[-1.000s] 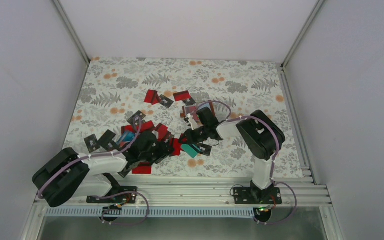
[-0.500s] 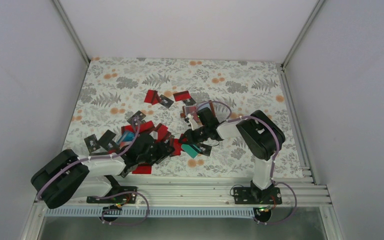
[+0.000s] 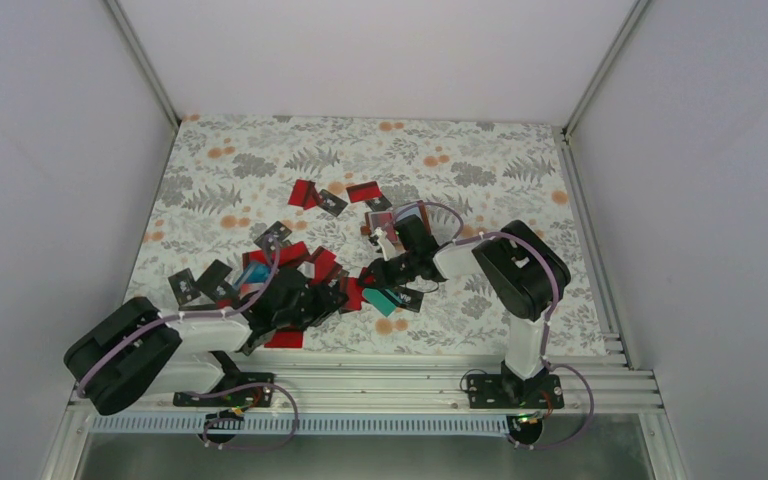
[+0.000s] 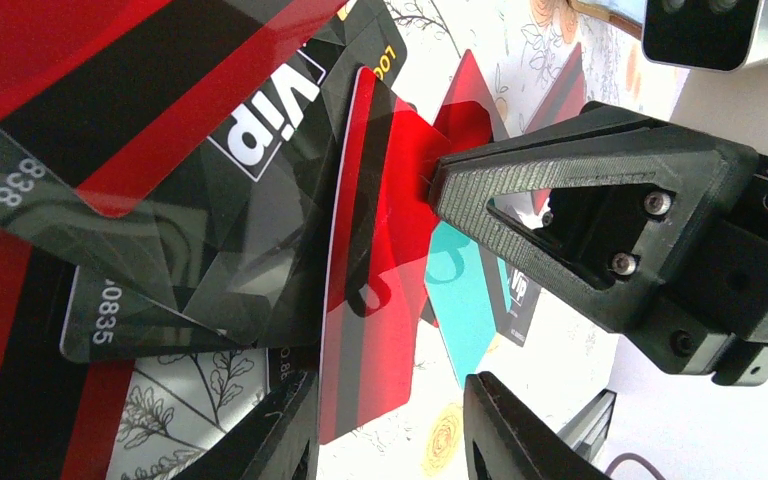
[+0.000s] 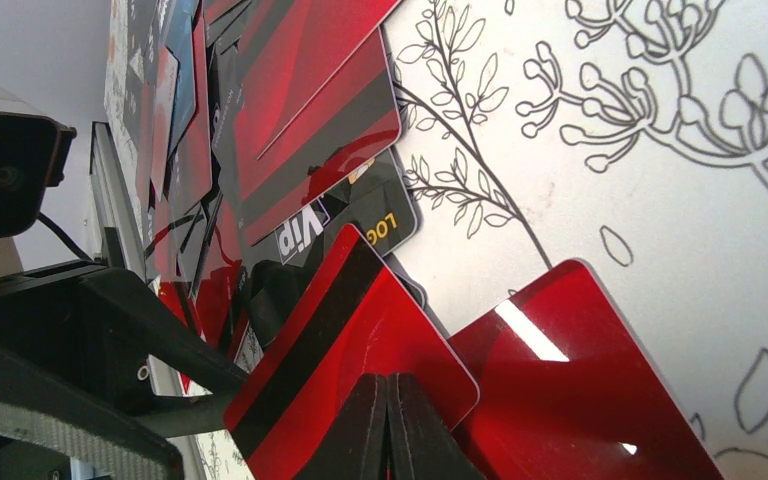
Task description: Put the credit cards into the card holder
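Red, black and teal credit cards (image 3: 300, 255) lie in a loose heap on the flowered table. One red card with a dark stripe (image 4: 375, 330) stands tilted on its edge. My left gripper (image 4: 395, 440) is open, its fingers either side of that card's lower end. My right gripper (image 5: 388, 425) is shut with nothing between its fingers, and its tips press against the same red card (image 5: 360, 340). In the top view the two grippers (image 3: 335, 295) (image 3: 375, 275) meet at the heap's right side. The brown card holder (image 3: 388, 232) lies just behind the right wrist, partly hidden by it.
A teal card (image 4: 465, 310) and a black VIP card (image 4: 515, 295) lie just right of the tilted card. More red cards (image 3: 305, 192) lie further back. White walls close in the table on three sides, and a metal rail (image 3: 380, 375) runs along the near edge.
My left gripper's jaws have narrowed a little around the tilted red card. The right gripper has stayed shut in the same place.
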Controlling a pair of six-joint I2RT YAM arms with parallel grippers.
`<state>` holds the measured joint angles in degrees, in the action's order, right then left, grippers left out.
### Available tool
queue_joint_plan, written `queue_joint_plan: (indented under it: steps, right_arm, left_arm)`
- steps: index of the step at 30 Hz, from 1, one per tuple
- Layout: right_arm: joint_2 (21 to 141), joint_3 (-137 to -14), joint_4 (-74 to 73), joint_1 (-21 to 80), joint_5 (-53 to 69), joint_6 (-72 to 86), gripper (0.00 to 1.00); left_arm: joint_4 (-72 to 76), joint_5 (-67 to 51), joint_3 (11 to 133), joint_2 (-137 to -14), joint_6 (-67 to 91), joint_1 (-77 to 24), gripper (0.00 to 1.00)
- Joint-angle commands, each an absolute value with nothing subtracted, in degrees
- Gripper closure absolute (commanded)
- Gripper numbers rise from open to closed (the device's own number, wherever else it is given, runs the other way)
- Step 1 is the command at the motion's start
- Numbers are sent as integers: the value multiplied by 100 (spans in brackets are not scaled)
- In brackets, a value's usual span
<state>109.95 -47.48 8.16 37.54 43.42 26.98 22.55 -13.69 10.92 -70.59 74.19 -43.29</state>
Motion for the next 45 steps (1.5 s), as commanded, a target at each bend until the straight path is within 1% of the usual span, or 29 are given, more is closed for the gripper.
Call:
queue_joint_plan:
  steps: [1, 8, 19, 21, 28, 33, 40, 45]
  right_arm:
    - [11468, -4353, -325, 3806, 3484, 2681, 95]
    - [11480, -4351, -329, 3797, 3480, 2672, 95]
    - [11522, -4386, -358, 3762, 3507, 2654, 96]
    - [11516, -4393, -359, 3758, 3522, 2656, 95]
    - [11242, -4439, -498, 3728, 3570, 2618, 95]
    - [10707, -4678, -906, 3663, 3442, 2543, 85]
    - [9698, -5303, -1847, 3435, 3113, 2436, 76]
    - [8929, -5751, -2359, 3117, 3056, 2402, 58]
  left_arm:
    - [2866, -1338, 1165, -7297, 7378, -4343, 63]
    - [3057, -1371, 1256, -7609, 7350, -4342, 72]
    - [3016, -1345, 1386, -7922, 7290, -4342, 91]
    - [3068, -1358, 1399, -7991, 7302, -4342, 96]
    - [3020, -1465, 1513, -8026, 7280, -4342, 98]
    - [2266, -1470, 1822, -7647, 7030, -4350, 98]
    - [470, -1006, 2695, -7090, 6324, -4377, 98]
    - [-525, -600, 3538, -6979, 5759, -4384, 98]
